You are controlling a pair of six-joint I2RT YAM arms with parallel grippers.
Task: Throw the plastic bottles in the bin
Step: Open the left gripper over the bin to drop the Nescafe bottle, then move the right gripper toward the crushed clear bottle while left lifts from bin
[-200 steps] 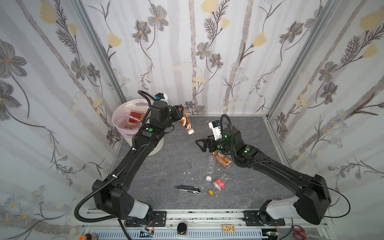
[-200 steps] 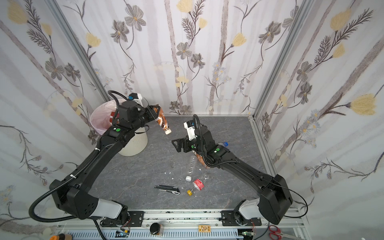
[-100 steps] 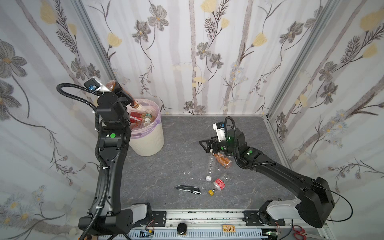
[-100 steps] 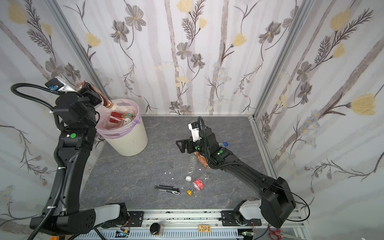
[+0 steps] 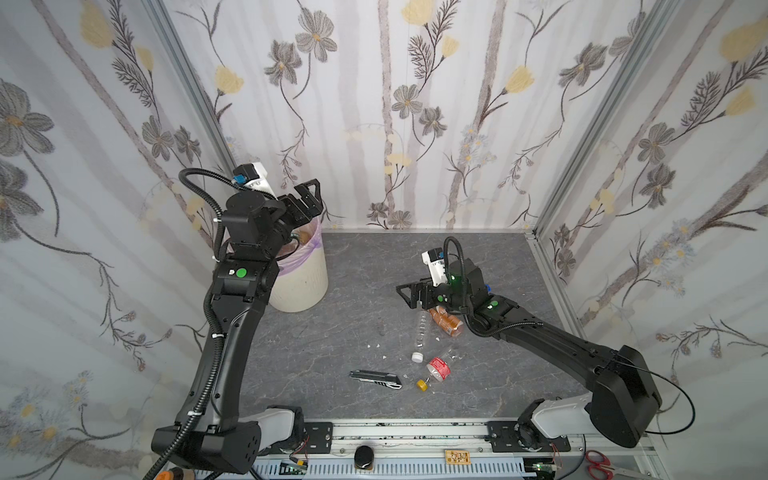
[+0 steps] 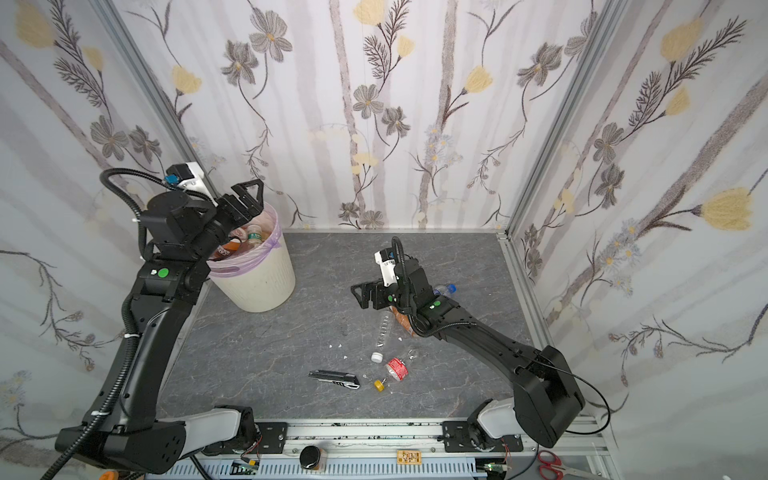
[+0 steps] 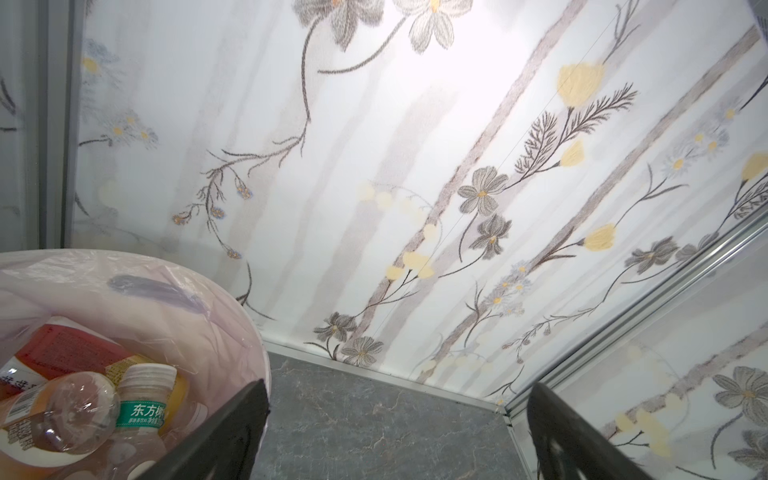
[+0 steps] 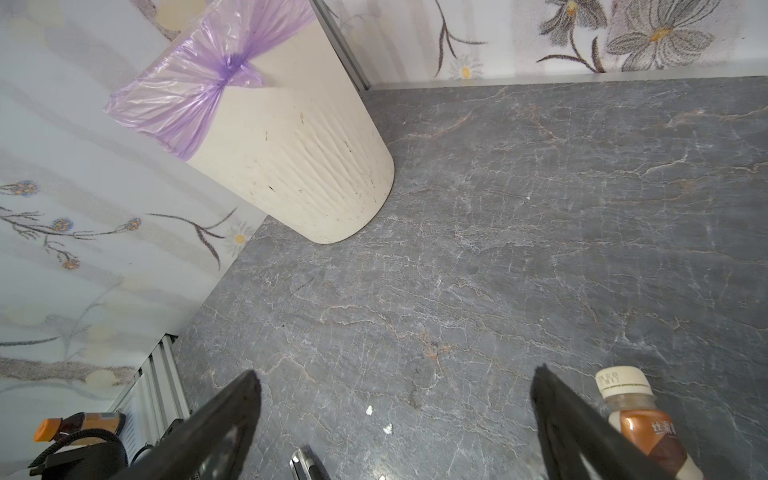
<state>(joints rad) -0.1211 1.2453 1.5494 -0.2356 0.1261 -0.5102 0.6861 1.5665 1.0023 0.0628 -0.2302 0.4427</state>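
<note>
Spread wide and empty: left pincer (image 5: 309, 195) over rim of bin (image 5: 303, 286), right pincer (image 8: 395, 386) just beside amber bottle (image 8: 640, 424). Seems light, smooth, crushable; grasp gently across labelled middle.

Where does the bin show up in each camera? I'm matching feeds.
Both top views: the bin stands in the table's back-left corner.
Left wrist: its open mouth, bottles inside, beside one finger of the left claw.
Right wrist: its ribbed outer wall, across bare table from the open right claw.
Shared landmark: the lilac liner bag over its rim.
</note>
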